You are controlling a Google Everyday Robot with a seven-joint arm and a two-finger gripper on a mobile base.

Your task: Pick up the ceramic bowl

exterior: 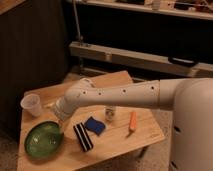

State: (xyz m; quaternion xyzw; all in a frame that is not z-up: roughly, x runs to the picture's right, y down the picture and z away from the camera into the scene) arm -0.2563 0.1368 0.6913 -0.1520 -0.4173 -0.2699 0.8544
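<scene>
Far left, a white cup (31,105) stands near the table (117,146) edge; in front of it the green bowl (42,142) lies flat by the front left corner, its right rim free for a side approach; the gripper (61,125) hangs at that rim, pointing down, and whether it is clenched or released I cannot tell; a striped block (83,137) and a blue sponge (95,125) sit just beside; the arm (120,95) reaches in from the right, bent low.
</scene>
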